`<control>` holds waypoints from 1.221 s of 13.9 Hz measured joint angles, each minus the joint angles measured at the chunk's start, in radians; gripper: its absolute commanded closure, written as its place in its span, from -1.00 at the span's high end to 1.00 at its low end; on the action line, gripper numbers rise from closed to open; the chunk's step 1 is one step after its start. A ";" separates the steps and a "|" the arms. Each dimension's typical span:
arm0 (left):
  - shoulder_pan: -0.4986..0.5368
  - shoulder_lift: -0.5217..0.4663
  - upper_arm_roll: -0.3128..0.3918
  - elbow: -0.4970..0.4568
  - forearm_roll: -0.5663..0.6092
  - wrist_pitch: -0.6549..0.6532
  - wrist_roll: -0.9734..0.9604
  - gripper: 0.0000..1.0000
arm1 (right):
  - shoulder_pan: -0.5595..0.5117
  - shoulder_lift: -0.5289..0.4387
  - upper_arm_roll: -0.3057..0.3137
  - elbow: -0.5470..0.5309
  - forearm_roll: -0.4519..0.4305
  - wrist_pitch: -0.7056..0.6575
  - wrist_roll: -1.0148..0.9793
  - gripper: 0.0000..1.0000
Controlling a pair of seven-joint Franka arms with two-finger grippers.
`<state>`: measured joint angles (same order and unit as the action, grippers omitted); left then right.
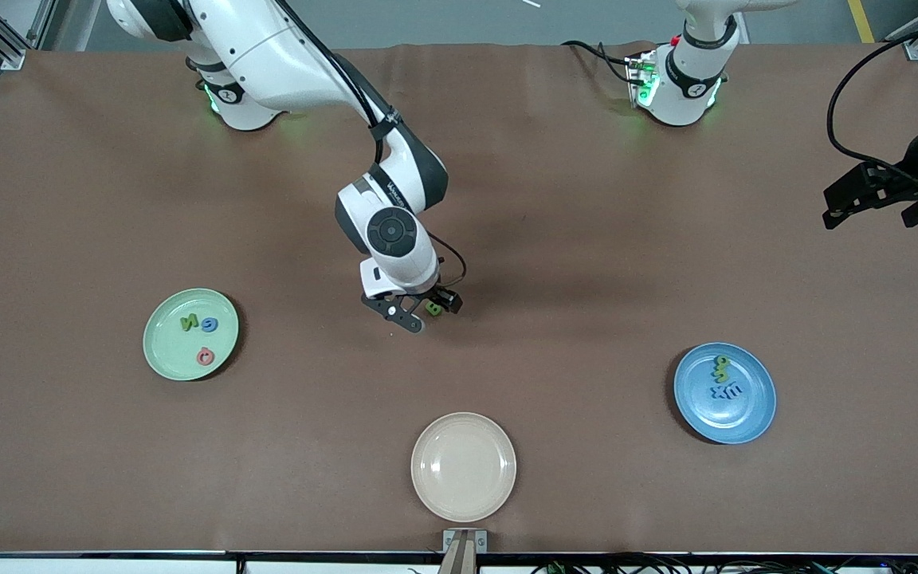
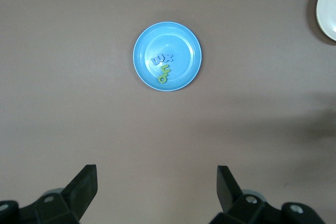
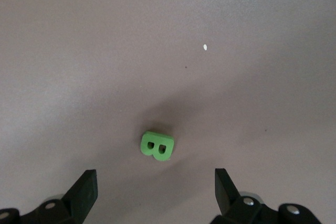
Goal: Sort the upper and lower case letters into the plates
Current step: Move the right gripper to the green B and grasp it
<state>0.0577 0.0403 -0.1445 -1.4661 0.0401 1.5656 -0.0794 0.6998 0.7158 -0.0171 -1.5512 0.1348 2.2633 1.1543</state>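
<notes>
I saw the mint plate (image 1: 190, 334) holding three letters: green at 10 o'clock, blue at 2, pink-red at 5; the blue plate (image 1: 724, 392) held two green letters at 12 above two blue ones. My right hand (image 1: 425, 310) hung open over the green B (image 3: 157, 146) on the table (image 1: 586, 239). My left hand (image 2: 156, 192) waited open at its end, and the beige plate (image 1: 464, 465) lay nearest the camera.

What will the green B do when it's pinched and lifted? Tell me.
The green B looks chunky and blocky, so it probably stays stiff. It lies flat on the table, so rolling seems unlikely. Being tiny beside the open right gripper, it could twist if pinched off-centre.
</notes>
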 measured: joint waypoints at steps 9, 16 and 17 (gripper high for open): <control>0.009 0.000 -0.005 0.000 0.000 -0.016 0.001 1.00 | 0.000 0.054 -0.002 0.008 0.000 0.053 0.005 0.56; 0.008 0.000 -0.008 0.000 0.000 -0.018 0.001 1.00 | 0.005 0.082 -0.002 0.024 0.000 0.063 0.007 0.35; 0.008 0.000 -0.009 0.000 0.000 -0.018 0.001 1.00 | 0.006 0.085 -0.002 0.024 0.000 0.063 0.007 0.27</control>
<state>0.0658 0.0400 -0.1540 -1.4660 0.0401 1.5474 -0.0782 0.7055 0.8005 -0.0189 -1.5267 0.1345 2.3262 1.1610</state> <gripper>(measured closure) 0.000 0.286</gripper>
